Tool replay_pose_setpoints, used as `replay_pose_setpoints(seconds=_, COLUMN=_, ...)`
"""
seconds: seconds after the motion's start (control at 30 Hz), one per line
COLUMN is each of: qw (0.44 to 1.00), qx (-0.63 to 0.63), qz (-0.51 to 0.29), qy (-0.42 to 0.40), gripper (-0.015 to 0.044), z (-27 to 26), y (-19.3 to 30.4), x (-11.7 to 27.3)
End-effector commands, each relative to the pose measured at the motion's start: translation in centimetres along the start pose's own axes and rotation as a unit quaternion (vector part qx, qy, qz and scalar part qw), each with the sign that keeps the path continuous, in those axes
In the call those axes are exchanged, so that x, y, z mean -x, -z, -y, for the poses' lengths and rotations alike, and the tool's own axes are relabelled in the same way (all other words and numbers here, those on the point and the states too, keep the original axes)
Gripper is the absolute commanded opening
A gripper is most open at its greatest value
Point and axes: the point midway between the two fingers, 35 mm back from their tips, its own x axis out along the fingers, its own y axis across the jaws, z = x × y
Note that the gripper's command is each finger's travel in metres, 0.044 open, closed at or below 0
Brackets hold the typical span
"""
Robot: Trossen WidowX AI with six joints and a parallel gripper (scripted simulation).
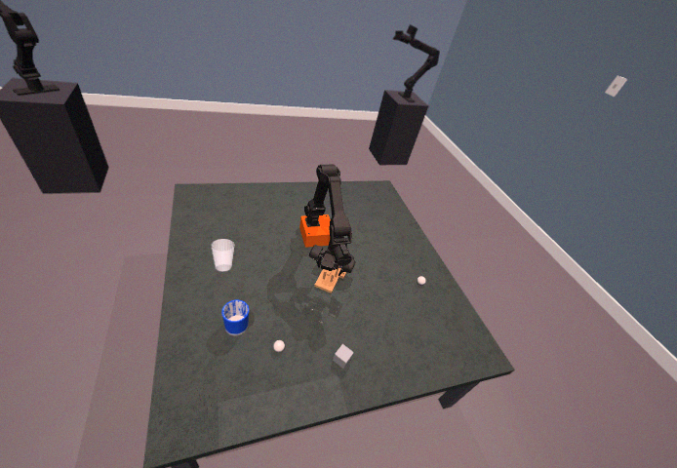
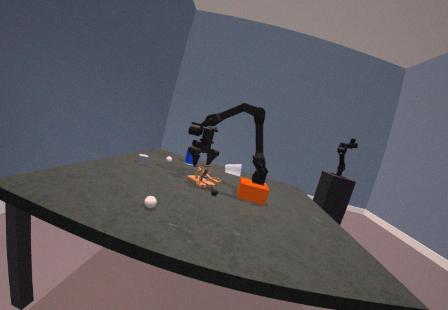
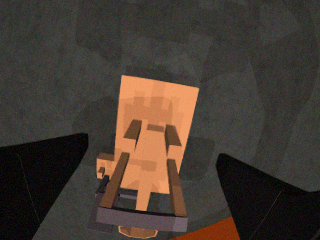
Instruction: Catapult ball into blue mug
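Observation:
The small orange-tan catapult (image 1: 326, 282) (image 2: 203, 179) (image 3: 160, 92) stands on the table beside the arm's base. My gripper (image 2: 202, 164) (image 3: 154, 151) is open and empty, pointing down just above the catapult, with one finger to each side of it in the wrist view. A small black ball (image 2: 214, 192) lies on the table next to the catapult's cup end; the arm hides it in the top view. The catapult's cup is partly hidden by its crossbar in the wrist view. The blue mug (image 1: 235, 325) (image 2: 188, 157) stands upright, well away from the catapult.
One white ball (image 1: 278, 345) (image 2: 169, 159) lies near the mug and another white ball (image 1: 420, 280) (image 2: 150, 202) near a table side. A pale cup (image 1: 222, 254) (image 2: 233, 169), a grey cube (image 1: 343, 354) (image 2: 143, 159) and the arm's orange base (image 1: 315, 237) (image 2: 252, 192) also stand there.

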Motion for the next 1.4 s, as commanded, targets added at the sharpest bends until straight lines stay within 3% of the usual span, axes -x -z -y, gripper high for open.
replay_pose_setpoints(seconds=0.0, qw=1.000, qx=-0.002, qz=0.001, qy=-0.004, gripper=0.0440, z=-0.2, y=0.0, x=-0.4)
replay_pose_setpoints(seconds=1.17, qw=1.000, qx=-0.002, qz=0.001, qy=-0.004, gripper=0.0440, z=-0.1, y=0.1, x=-5.5)
replay_pose_setpoints(seconds=1.37, qw=1.000, qx=-0.002, qz=0.005, qy=-0.003, gripper=0.0282, z=-0.1, y=-0.1, x=-5.2)
